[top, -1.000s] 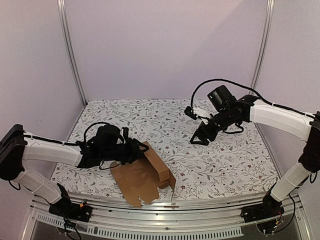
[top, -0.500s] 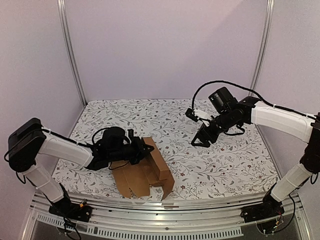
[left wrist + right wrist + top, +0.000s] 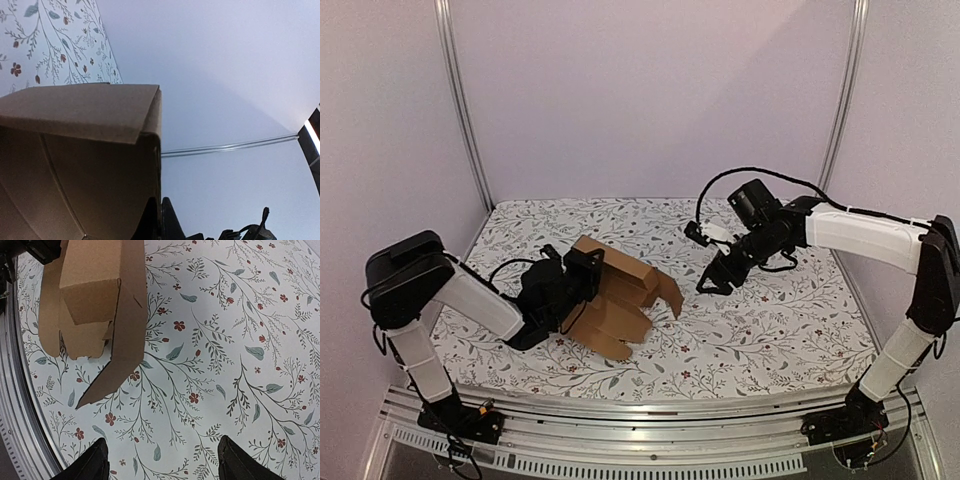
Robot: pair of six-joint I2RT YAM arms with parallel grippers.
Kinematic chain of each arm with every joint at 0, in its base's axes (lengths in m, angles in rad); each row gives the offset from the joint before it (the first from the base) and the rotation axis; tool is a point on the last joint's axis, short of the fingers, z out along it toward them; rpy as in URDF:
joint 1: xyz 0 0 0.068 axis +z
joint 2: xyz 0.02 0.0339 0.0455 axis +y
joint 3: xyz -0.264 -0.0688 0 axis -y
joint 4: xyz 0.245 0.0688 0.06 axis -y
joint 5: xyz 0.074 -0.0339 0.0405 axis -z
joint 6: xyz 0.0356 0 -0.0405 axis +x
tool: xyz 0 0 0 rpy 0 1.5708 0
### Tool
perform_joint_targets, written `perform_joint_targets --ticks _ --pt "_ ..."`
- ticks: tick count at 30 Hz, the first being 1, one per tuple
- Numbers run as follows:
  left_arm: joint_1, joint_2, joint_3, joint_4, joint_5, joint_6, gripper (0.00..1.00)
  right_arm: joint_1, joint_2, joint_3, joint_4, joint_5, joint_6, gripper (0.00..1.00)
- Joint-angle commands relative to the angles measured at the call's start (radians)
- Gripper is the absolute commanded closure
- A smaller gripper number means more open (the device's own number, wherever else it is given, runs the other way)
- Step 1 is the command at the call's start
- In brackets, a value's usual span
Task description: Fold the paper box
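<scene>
The paper box (image 3: 618,305) is a brown cardboard sheet, partly folded, with walls and flaps standing up. It is held tilted up off the floral cloth, left of the table's middle. My left gripper (image 3: 584,272) is shut on its left wall. In the left wrist view the cardboard (image 3: 75,165) fills the left side, with one dark finger on each side of its edge (image 3: 161,220). My right gripper (image 3: 712,283) is open and empty, hovering to the right of the box. In the right wrist view (image 3: 162,460) the box (image 3: 95,285) lies ahead at upper left, a long flap (image 3: 120,365) pointing toward me.
The floral tablecloth (image 3: 770,320) covers the table. Metal frame posts (image 3: 460,110) stand at the back corners, with pale walls behind. A metal rail (image 3: 650,420) runs along the near edge. The right arm's black cable (image 3: 760,175) loops above its wrist.
My left gripper has lifted and swung the box from the near edge toward the table's middle, tipping it up. My right gripper stayed nearly in place.
</scene>
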Motion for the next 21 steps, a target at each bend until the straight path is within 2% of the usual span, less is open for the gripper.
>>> perform_joint_targets --ticks 1,3,6,9,10,11,13,14,15,16,17,19,21 --pt "0.018 0.329 0.112 0.400 -0.116 -0.154 1.00 -0.038 0.053 0.052 0.021 -0.003 0.004 0.27" --pt "0.023 0.465 0.209 0.439 -0.072 -0.295 1.00 -0.051 0.070 0.058 0.019 -0.002 0.010 0.27" --pt "0.018 0.550 0.292 0.439 -0.039 -0.328 0.87 -0.067 0.075 0.052 0.015 -0.007 0.016 0.27" --pt "0.017 0.515 0.266 0.438 -0.048 -0.257 0.70 -0.077 0.063 0.040 0.018 -0.011 0.018 0.27" --pt "0.017 0.495 0.248 0.431 -0.045 -0.231 0.61 -0.079 0.059 0.035 0.019 -0.011 0.018 0.27" --pt "0.019 0.467 0.229 0.412 -0.037 -0.212 0.52 -0.078 0.054 0.031 0.020 -0.011 0.018 0.27" --pt "0.022 0.403 0.186 0.339 -0.003 -0.197 0.42 -0.081 0.049 0.028 0.022 -0.016 0.021 0.27" --pt "0.021 0.368 0.165 0.295 0.022 -0.195 0.36 -0.082 0.047 0.028 0.022 -0.019 0.022 0.27" --pt "0.018 0.331 0.142 0.245 0.047 -0.195 0.25 -0.082 0.046 0.029 0.021 -0.021 0.023 0.27" --pt "0.016 0.292 0.118 0.176 0.077 -0.199 0.06 -0.083 0.043 0.030 0.021 -0.022 0.025 0.27" --pt "0.012 0.243 0.093 0.098 0.110 -0.200 0.01 -0.083 0.041 0.030 0.020 -0.024 0.026 0.27" --pt "0.008 0.130 0.048 -0.093 0.176 -0.168 0.00 -0.083 0.034 0.029 0.015 -0.021 0.027 0.27" --pt "0.006 -0.015 0.037 -0.384 0.237 -0.083 0.00 -0.084 0.018 0.023 0.016 -0.012 0.023 0.27"
